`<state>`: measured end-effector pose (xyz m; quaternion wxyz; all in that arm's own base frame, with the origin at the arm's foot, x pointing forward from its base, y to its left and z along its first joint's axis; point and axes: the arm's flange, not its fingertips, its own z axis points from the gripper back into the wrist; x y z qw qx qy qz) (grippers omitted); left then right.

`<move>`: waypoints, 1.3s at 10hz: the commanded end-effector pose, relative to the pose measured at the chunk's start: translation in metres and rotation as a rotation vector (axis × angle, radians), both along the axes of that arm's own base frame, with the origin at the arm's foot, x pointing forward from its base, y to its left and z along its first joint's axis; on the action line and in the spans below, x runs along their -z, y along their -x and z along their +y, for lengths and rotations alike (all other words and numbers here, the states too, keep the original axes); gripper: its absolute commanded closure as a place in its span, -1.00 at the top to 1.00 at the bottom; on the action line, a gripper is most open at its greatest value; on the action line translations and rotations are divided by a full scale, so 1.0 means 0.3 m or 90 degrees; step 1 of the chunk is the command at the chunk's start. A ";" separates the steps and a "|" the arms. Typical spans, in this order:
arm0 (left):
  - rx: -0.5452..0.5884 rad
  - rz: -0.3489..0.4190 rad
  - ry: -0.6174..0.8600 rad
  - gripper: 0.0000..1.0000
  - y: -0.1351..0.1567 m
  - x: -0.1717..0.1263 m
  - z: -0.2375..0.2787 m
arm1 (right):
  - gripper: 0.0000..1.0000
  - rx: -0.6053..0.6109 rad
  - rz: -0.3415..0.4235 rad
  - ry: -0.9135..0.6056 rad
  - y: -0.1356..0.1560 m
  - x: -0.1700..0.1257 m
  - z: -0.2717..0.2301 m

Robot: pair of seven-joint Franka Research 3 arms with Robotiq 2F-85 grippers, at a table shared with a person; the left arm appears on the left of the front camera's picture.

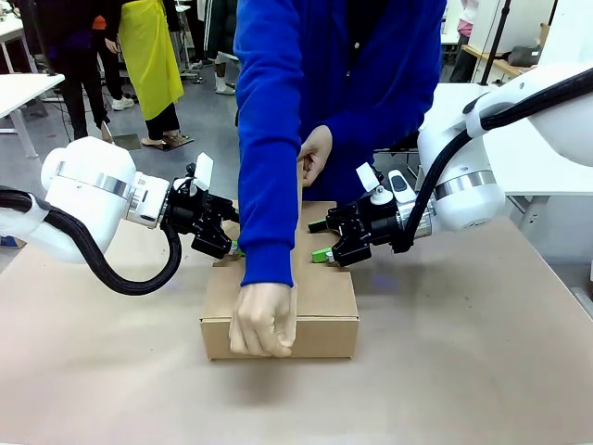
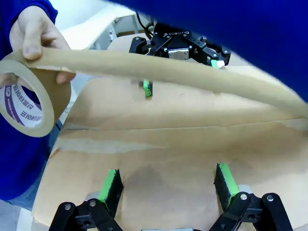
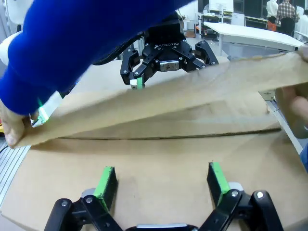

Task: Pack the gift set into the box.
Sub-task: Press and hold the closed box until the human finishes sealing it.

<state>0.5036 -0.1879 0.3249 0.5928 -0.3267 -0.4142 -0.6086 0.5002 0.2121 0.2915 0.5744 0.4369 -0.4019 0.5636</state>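
Observation:
The box [image 1: 326, 295] lies mid-table with its flaps folded shut, so the gift set is hidden. A person stretches a strip of brown tape [image 2: 168, 73] over the top seam. One hand [image 1: 263, 321] presses the tape end at the near edge, and the other holds the tape roll [image 2: 26, 103] at the far side. My left gripper [image 1: 230, 243] is open at the box's left edge, its green pads [image 2: 111, 185] spread over the flap. At the right edge my right gripper [image 1: 318, 240] is also open, pads [image 3: 106, 180] wide over the box top [image 3: 159, 149].
The person's blue sleeve [image 1: 267, 139] hangs over the box between both grippers. Brown paper covers the table [image 1: 463, 371], with bare room in front and to both sides. White tables [image 1: 23, 88] and other people stand farther back.

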 end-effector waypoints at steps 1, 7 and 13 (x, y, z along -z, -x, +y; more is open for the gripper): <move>-0.004 -0.006 0.006 1.00 0.008 0.013 0.002 | 1.00 -0.001 -0.006 0.000 0.000 0.009 0.000; -0.004 -0.006 0.006 1.00 0.008 0.013 0.002 | 1.00 -0.001 -0.006 0.000 0.000 0.009 0.000; -0.004 -0.006 0.006 1.00 0.008 0.013 0.002 | 1.00 -0.001 -0.006 0.000 0.000 0.009 0.000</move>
